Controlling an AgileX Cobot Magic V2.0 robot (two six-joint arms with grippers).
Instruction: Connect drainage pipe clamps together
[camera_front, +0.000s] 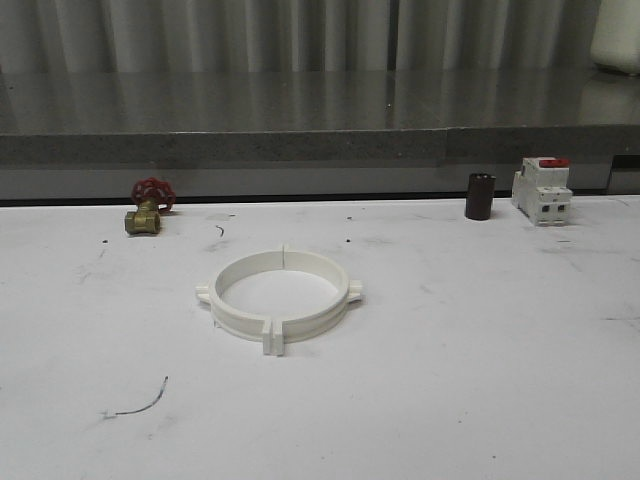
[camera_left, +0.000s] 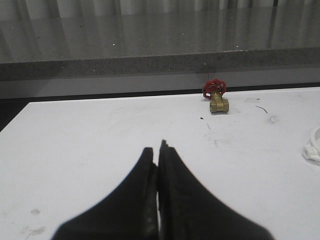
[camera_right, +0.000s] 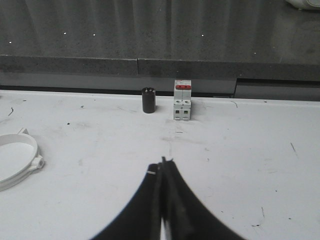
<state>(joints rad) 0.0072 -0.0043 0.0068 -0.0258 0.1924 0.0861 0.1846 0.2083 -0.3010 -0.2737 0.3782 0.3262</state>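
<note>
The two white drainage pipe clamps (camera_front: 281, 300) lie on the white table near its middle, their flanged ends meeting so the halves form one wide ring with a side tab on each flank. A bit of one clamp (camera_left: 312, 148) appears at the edge of the left wrist view, and an arc of a clamp (camera_right: 19, 159) appears in the right wrist view. My left gripper (camera_left: 158, 148) is shut, empty, over bare table well away from the ring. My right gripper (camera_right: 164, 165) is shut too, holding nothing, apart from the ring.
A brass valve with a red handwheel (camera_front: 149, 207) stands at the back left. A dark cylinder (camera_front: 479, 196) and a white breaker with a red switch (camera_front: 541, 190) stand at the back right. A grey stone ledge (camera_front: 320, 145) runs behind the table.
</note>
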